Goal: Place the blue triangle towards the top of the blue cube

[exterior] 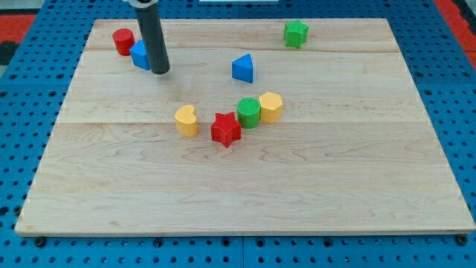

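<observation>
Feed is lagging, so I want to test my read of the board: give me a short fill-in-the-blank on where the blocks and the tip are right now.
1. My tip sits right beside the blue cube, on the view's ____ side of it.
2. The block touching the blue cube on the view's left is a ____ cylinder.
3. The blue triangle lies to the view's ____ of the blue cube.
4. The green cylinder stands between the red star and the ____ hexagon.

Missing words: right; red; right; yellow

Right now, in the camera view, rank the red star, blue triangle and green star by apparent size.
1. Red star, largest, though nearest the view's bottom.
2. Blue triangle.
3. Green star; close to the triangle, so unsure.
</observation>
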Tool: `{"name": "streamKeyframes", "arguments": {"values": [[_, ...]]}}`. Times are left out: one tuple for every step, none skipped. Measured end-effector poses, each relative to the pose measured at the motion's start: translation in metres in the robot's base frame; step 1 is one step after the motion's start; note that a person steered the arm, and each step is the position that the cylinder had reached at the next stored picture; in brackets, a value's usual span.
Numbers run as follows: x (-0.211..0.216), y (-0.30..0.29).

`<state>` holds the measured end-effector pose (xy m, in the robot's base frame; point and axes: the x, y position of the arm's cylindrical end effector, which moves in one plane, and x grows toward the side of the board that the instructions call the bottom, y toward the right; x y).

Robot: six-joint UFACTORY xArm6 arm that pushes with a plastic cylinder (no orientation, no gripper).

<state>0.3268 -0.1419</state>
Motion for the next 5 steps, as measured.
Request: {"name": "streamKeyframes", "arguments": {"values": [[-0.004, -0.018], [-0.013, -0.018], [-0.021, 0.015], [-0.022, 0.110], [-0.026, 0.145]]}}
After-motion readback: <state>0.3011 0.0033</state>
